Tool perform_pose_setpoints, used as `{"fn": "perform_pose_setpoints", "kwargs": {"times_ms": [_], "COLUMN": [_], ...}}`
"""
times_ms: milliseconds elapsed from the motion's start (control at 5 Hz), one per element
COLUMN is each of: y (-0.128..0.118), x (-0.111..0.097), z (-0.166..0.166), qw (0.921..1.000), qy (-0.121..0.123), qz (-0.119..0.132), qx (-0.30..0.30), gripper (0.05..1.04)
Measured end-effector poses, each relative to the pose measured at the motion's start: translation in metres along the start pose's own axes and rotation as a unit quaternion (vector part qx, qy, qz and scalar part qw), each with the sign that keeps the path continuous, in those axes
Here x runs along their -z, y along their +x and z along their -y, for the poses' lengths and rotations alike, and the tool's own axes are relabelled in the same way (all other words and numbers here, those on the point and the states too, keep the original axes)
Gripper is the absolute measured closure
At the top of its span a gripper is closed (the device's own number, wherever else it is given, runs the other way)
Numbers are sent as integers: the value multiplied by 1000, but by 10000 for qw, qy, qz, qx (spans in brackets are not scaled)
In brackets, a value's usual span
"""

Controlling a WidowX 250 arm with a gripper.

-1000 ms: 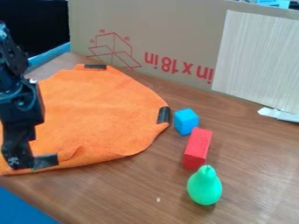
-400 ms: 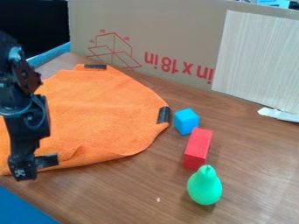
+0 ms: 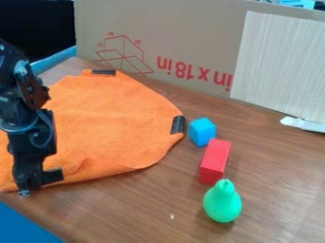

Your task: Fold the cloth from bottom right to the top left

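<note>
tool (image 3: 26, 182) at the near edge of the orange cloth (image 3: 117, 126), whether clenched i cannot tell

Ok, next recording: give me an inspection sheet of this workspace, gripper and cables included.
Surface: brown wood-look table, a pale speck near the front.
Job's things: orange cloth lying spread, slightly rumpled along its near edge; black strips at the far edge, right edge and near edge.
Clutter: blue cube, red block and green pear-shaped item, all right of the cloth.
Gripper: pointing down at the cloth's near-left edge.
Cables: dark loop on the arm.
Surroundings: cardboard with red print behind, pale panel, white scrap at its foot.
</note>
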State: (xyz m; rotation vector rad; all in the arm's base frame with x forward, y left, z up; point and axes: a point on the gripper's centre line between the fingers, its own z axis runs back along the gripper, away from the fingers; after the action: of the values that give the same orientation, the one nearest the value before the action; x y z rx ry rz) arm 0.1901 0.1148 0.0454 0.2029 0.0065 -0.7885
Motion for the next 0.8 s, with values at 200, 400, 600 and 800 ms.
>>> {"fn": "perform_pose_setpoints", "kwargs": {"times_ms": [200,400,600,800], "y": [-1,-2,6,31], "x": [-1,-5,-26,-52], "z": [4,9,-2,-24], "qw": [9999,9991,9984,9950], "qy": [-114,-392,-517,-602], "qz": [12,31,233,381], "qx": [116,163,-88,-705], "gripper": [933,1019,1029,1029]}}
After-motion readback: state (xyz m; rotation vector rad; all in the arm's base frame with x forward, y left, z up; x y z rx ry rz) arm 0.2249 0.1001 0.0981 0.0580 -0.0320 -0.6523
